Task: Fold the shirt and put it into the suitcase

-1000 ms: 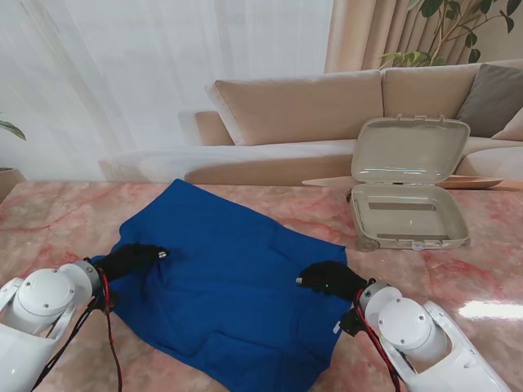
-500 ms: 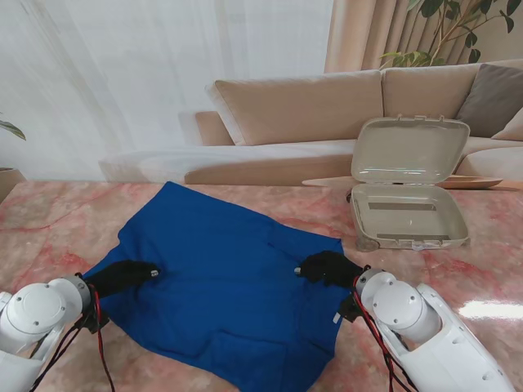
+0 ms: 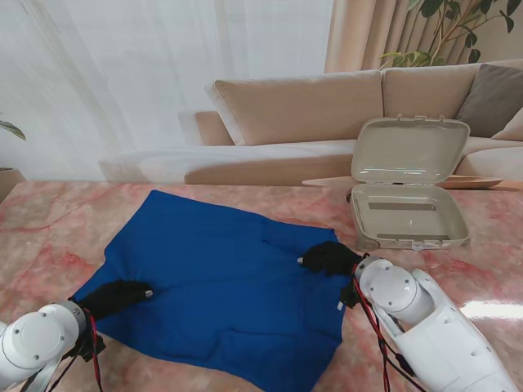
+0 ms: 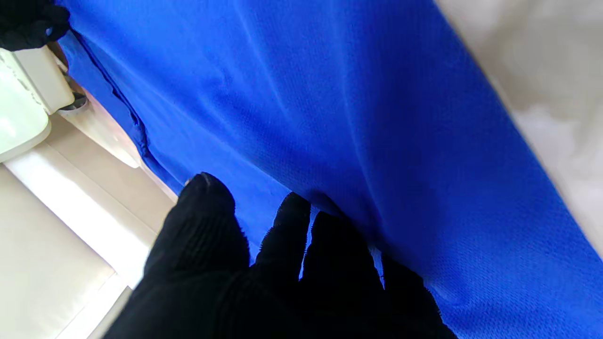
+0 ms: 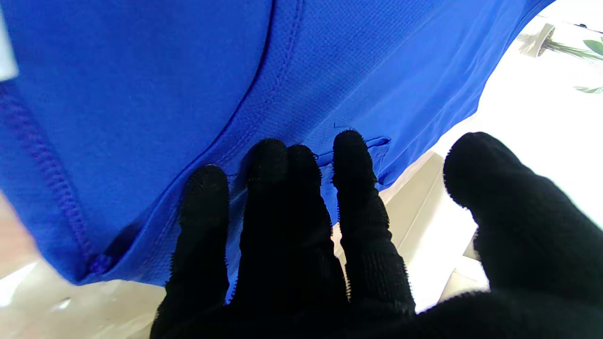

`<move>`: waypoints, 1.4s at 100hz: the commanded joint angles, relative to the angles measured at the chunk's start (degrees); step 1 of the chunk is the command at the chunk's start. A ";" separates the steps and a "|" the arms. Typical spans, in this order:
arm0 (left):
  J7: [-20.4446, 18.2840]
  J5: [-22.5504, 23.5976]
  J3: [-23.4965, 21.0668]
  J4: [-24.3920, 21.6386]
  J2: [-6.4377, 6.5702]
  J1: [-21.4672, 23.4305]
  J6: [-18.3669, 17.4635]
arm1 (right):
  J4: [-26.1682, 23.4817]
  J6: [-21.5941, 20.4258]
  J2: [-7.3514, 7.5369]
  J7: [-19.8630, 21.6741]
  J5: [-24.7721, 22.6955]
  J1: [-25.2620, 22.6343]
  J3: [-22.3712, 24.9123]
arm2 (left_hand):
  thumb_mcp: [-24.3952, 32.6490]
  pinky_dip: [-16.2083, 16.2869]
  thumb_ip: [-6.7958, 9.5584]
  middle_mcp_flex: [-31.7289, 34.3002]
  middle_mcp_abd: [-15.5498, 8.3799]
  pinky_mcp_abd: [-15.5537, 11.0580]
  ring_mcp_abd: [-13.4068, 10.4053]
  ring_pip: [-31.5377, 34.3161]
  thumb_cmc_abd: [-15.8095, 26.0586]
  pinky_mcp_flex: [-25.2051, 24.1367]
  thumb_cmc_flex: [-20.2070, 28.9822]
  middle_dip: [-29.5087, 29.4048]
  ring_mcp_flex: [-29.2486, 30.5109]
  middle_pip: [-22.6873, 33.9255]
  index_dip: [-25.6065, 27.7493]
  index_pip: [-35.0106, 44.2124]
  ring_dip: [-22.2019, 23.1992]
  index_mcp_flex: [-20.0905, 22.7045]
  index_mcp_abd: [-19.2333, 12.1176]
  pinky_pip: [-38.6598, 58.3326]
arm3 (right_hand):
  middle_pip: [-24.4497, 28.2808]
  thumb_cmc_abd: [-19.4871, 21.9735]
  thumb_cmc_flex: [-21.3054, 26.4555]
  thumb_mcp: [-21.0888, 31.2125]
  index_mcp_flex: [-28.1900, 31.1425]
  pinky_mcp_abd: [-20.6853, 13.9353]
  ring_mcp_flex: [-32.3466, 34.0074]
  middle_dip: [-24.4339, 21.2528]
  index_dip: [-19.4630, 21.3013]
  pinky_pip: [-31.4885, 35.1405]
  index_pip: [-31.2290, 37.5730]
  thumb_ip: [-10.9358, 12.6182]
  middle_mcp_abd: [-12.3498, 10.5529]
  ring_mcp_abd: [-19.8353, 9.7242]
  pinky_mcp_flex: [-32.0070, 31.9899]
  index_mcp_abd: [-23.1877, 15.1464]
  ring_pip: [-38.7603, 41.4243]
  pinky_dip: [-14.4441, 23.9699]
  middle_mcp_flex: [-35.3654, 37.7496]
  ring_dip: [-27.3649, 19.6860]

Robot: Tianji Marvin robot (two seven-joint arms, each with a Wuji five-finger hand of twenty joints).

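Note:
A blue shirt lies spread across the pink marble table. My left hand in a black glove rests flat on the shirt's near-left edge, fingers extended and holding nothing. In the left wrist view that left hand presses on the shirt. My right hand lies flat on the shirt's right edge, just short of the suitcase. The right wrist view shows the right hand with fingers on a seam of the shirt and the thumb held apart. The beige suitcase stands open at the far right, lid upright.
A beige sofa runs behind the table's far edge, with a plant at the back right. Bare marble shows to the left of the shirt and around the suitcase.
The left hand slid nearer to me and the right hand moved farther away toward the suitcase. The shirt turned with them and now lies flatter and wider.

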 commanded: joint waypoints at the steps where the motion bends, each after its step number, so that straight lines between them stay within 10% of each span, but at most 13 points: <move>1: -1.32 1.04 0.89 2.01 -0.35 3.85 1.67 | 3.12 0.75 0.03 0.96 -0.27 -0.47 -0.36 | -2.19 2.64 0.04 0.26 11.11 30.31 29.09 4.36 3.23 2.79 1.05 0.56 4.23 1.34 0.26 -0.07 3.29 -1.29 -1.12 6.79 | -0.05 -0.92 -1.96 1.34 0.96 6.16 -1.69 0.54 0.37 -9.36 0.80 -1.09 2.88 8.55 -1.61 -1.44 -9.73 -2.90 0.48 -1.66; 68: 0.00 4.33 -0.77 -9.55 -0.65 14.37 8.98 | 9.42 -0.99 -1.01 -0.28 1.57 6.18 -3.62 | -2.26 2.63 0.02 0.31 11.62 30.91 29.86 4.88 3.76 3.35 0.81 0.47 4.53 1.23 0.22 -0.51 3.65 -1.24 -0.37 9.18 | 0.37 -0.13 -0.68 1.20 0.74 4.64 -3.36 0.59 0.25 -9.41 0.82 -1.20 2.93 7.58 -2.36 -0.78 -10.16 -3.60 -0.49 -2.32; 140: 3.40 0.69 -3.54 -12.77 -1.78 14.27 6.92 | 3.89 -0.35 -0.41 0.30 0.60 2.98 0.05 | -2.32 1.43 -0.05 0.83 12.04 30.44 29.40 4.00 3.75 2.26 0.83 0.32 3.91 0.77 0.23 -0.71 3.28 -0.39 0.15 7.70 | 1.09 -1.74 -2.60 3.57 2.52 6.44 0.51 0.60 0.18 -5.78 1.67 -1.64 2.96 8.93 0.19 -1.29 -7.39 -2.54 2.45 -1.31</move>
